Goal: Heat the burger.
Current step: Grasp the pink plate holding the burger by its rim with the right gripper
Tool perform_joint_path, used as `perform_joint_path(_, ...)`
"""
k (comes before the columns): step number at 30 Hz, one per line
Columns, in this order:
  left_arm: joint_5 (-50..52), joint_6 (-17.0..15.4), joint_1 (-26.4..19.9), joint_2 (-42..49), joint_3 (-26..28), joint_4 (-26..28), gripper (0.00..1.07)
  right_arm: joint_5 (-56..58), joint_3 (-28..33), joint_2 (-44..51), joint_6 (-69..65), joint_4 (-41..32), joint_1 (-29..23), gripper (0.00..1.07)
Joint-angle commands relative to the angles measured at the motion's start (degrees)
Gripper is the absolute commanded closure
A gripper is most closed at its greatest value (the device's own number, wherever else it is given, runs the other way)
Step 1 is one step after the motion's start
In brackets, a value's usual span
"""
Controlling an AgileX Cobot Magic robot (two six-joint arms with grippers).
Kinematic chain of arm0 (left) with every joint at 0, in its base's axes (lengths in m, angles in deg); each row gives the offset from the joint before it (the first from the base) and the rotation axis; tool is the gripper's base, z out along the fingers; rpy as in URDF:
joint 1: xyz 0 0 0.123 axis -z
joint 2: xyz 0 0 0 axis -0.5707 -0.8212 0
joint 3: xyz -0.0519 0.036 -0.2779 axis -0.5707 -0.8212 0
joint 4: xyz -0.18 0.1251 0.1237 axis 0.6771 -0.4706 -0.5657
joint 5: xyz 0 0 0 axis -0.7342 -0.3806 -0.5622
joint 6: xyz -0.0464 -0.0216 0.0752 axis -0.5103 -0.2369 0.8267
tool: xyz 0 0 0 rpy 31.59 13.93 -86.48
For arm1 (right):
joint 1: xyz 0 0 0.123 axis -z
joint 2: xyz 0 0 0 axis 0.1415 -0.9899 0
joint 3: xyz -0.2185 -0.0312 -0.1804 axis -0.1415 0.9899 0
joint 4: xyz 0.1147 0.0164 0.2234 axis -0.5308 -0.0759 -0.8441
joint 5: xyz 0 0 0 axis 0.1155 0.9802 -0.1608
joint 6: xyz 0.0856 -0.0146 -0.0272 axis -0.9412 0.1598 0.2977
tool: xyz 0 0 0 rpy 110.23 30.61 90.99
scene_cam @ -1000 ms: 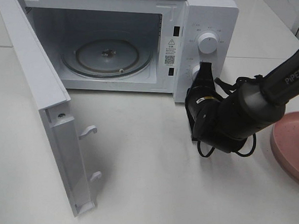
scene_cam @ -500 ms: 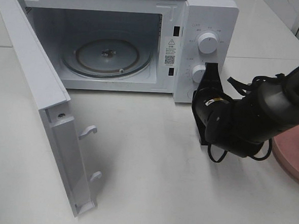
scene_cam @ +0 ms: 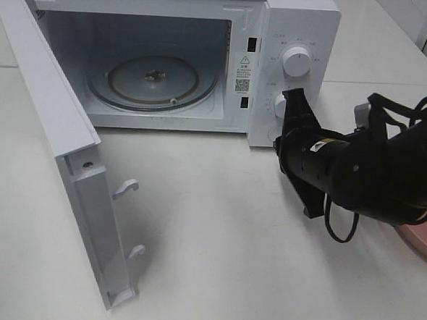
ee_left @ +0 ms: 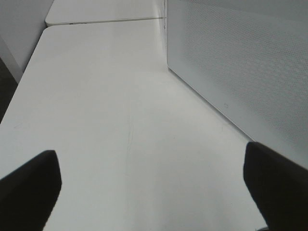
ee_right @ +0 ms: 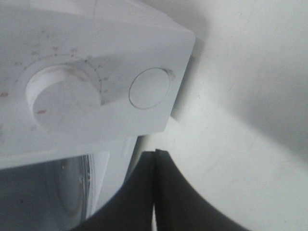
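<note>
The burger is out of view in every frame. The white microwave (scene_cam: 294, 20) stands at the back with its door (scene_cam: 62, 143) swung wide and only the bare glass turntable (scene_cam: 153, 80) inside. My right gripper (scene_cam: 295, 100) is shut on nothing, its tips just in front of the lower knob (scene_cam: 281, 104) on the control panel. In the right wrist view the shut gripper (ee_right: 155, 156) sits below that knob (ee_right: 62, 98) and the round door button (ee_right: 149, 88). My left gripper (ee_left: 154, 187) is open over bare table beside the microwave's open door; it does not show in the exterior high view.
A pink plate (scene_cam: 424, 244) lies at the right edge, mostly hidden behind my right arm. The open door juts out over the left part of the table. An upper knob (scene_cam: 298, 61) sits above the lower one.
My right arm has swung to the right and dropped lower, covering most of the pink plate. Its shut gripper stays near the lower knob, shifted slightly right. The left gripper has not changed.
</note>
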Motion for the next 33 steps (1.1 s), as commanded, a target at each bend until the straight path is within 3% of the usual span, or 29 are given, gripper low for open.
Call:
perform_joint_path(1, 0.1, -0.2, 0.2, 1.2, -0.2, -0.2, 0.09, 6.8, 1.4, 5.0, 8.3, 4.4, 0.0, 1.07)
perform_joint_path(22, 0.1, -0.2, 0.2, 1.2, -0.2, -0.2, 0.09, 35.9, 1.9, 16.7, 38.6, 8.7, 0.6, 1.07)
perform_joint_path(33, 0.1, -0.2, 0.2, 1.2, -0.2, -0.2, 0.09, 58.3, -0.9, 21.4, 39.8, 26.8, 7.6, 1.06)
